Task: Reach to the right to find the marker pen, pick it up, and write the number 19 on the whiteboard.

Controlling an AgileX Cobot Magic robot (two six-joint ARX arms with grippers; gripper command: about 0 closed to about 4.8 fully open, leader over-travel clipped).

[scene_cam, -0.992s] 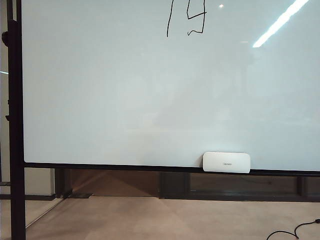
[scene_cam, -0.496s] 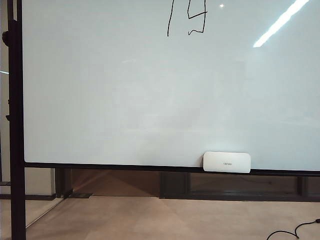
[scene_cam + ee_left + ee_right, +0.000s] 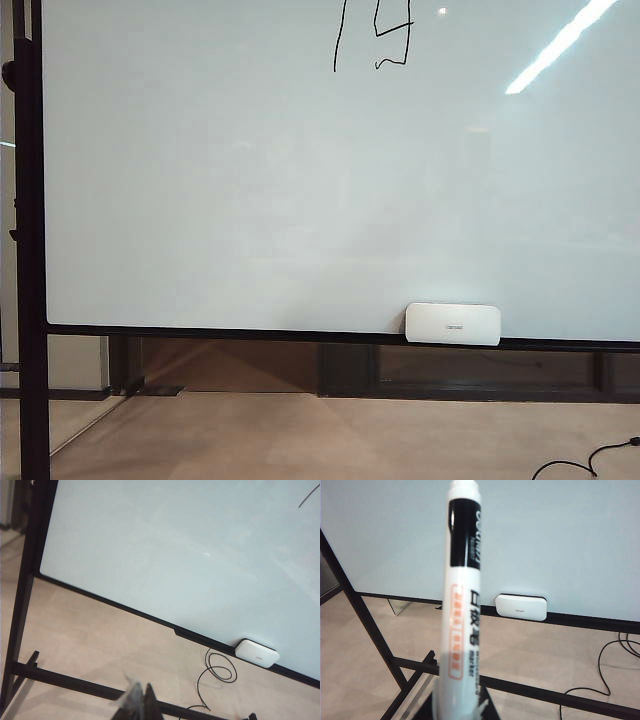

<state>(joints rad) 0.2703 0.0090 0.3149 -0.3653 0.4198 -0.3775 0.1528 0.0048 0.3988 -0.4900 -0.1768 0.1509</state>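
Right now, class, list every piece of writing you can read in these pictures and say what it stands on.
"19": hand-drawn at the whiteboard's top edge, the number 19.
"marker": on the marker pen in the right gripper's jaws; its other print is too blurred.
White block: grey lettering too small.

The number 19 point(image 3: 372, 35) is drawn in black atop the whiteboard point(image 3: 300, 200); marker pen point(image 3: 462, 605) upright.

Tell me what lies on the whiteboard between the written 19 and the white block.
Nothing: in the exterior view, bare whiteboard separates the 19 from the block.
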